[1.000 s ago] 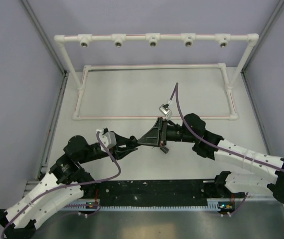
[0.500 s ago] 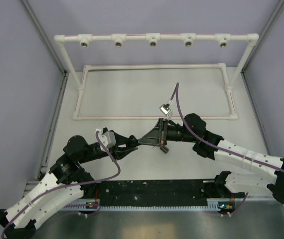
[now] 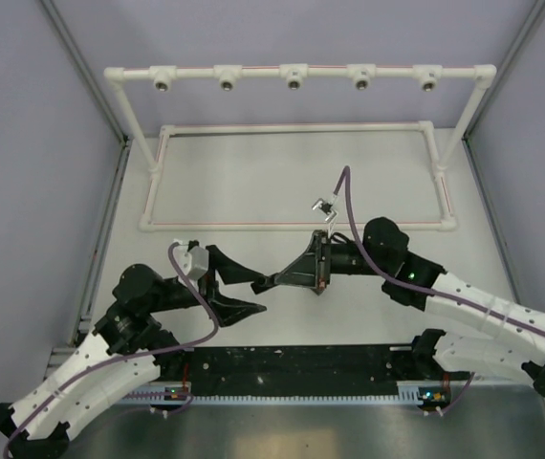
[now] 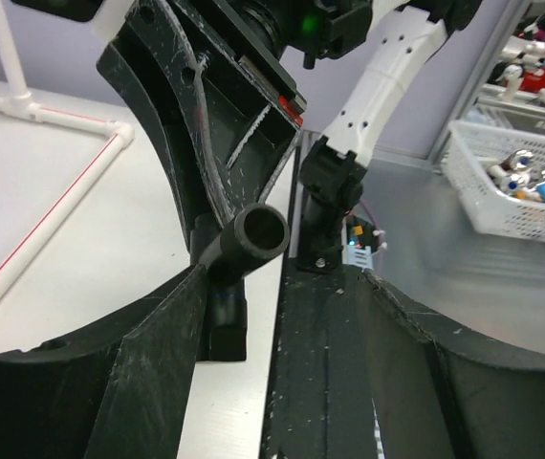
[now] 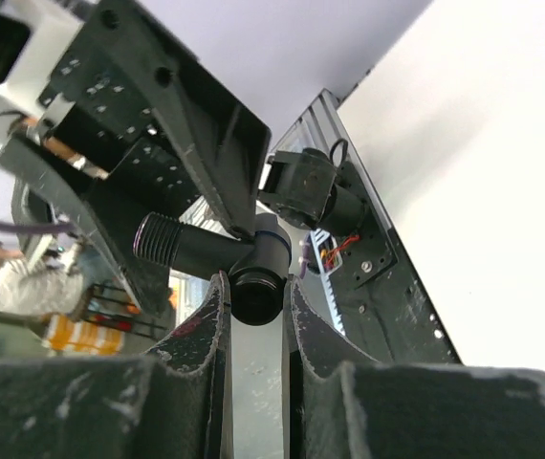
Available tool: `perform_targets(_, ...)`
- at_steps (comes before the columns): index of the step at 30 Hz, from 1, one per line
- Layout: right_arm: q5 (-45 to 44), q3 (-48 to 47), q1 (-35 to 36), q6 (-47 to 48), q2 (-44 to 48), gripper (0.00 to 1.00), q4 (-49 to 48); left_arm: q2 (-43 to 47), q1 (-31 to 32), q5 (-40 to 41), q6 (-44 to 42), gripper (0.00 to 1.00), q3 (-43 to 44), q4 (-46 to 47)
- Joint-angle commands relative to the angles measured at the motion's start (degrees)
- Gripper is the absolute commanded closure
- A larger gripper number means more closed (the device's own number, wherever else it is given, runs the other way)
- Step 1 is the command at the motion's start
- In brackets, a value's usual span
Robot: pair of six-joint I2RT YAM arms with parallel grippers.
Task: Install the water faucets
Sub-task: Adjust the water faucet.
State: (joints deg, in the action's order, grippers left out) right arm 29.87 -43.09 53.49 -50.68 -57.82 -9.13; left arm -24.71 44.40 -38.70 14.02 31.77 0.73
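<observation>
Water faucet (image 5: 196, 251), small and black, is pinched in the right tool (image 5: 253, 287). The tool's two fingers are close together and squeeze its round part. The end with ridges sticks out to one side. The faucet is up in the air above the surface (image 3: 253, 191), near the front, well apart from the white pipe frame (image 3: 292, 72). The left tool (image 3: 267, 294) is right by it, fingers wide apart, holding nothing.

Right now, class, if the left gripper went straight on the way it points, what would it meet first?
Most likely the black faucet, which the right gripper holds just ahead of the left gripper, whose jaws stand open; depth is unclear.
</observation>
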Motion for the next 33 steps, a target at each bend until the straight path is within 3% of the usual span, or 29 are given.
perform_targets(1, 2.03, -5.69, -0.15, 10.67, 5.95, 1.00, -4.41, 1.42, 0.25, -4.02, 9.96, 0.32, 0.40, 5.86)
perform_targets(11, 9.15, -9.29, -0.14, 27.11, 9.66, 1.00, -3.36, -1.74, 0.25, -5.86, 15.86, 0.34, 2.15, 8.76)
perform_targets(33, 14.34, -12.37, 0.12, 30.02, 4.30, 1.00, 0.77, -7.89, 0.25, -8.50, 16.39, 0.37, 6.11, 11.83)
